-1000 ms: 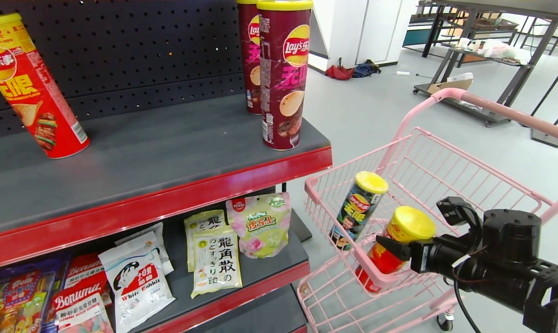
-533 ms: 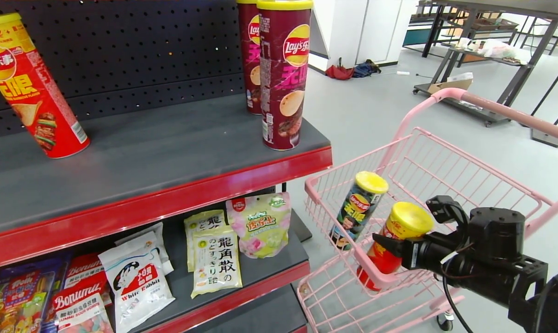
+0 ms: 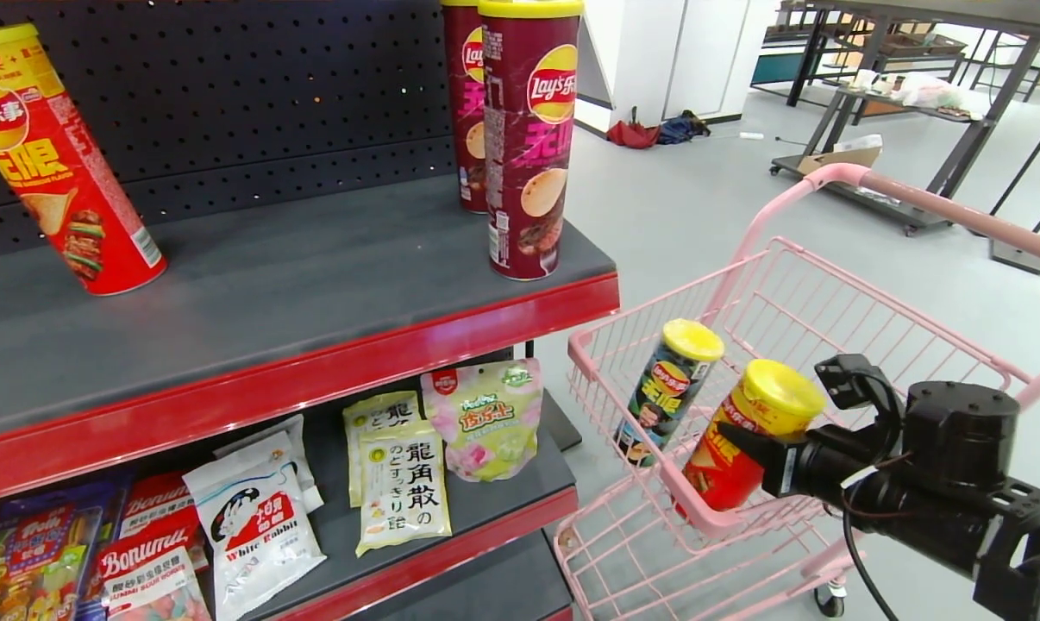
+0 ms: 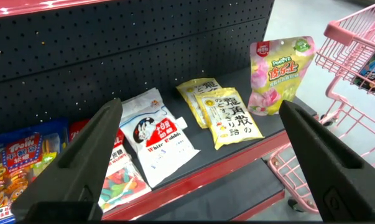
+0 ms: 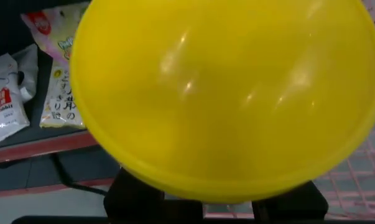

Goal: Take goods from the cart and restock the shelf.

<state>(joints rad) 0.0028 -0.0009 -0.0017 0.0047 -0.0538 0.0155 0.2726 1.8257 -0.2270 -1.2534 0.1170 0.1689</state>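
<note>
Looking ahead, I have the shelf (image 3: 313, 285) at my 10 o'clock and the pink cart (image 3: 942, 210) at my 2 o'clock. My right gripper (image 3: 757, 431) is clamped on the red can (image 3: 714, 470) just below its yellow lid, holding it tilted over the cart's near rim. A dark can (image 3: 662, 397) leans in the basket just beside it, at its 10 o'clock. My left gripper (image 4: 199, 106) is spread wide and holds nothing, facing the snack bags (image 4: 159, 140) on the lower shelf

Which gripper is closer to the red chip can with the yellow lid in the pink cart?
Right. The right gripper grips the red can inside the cart; the left gripper hangs open before the lower shelf's snack bags, apart from the can.
</note>
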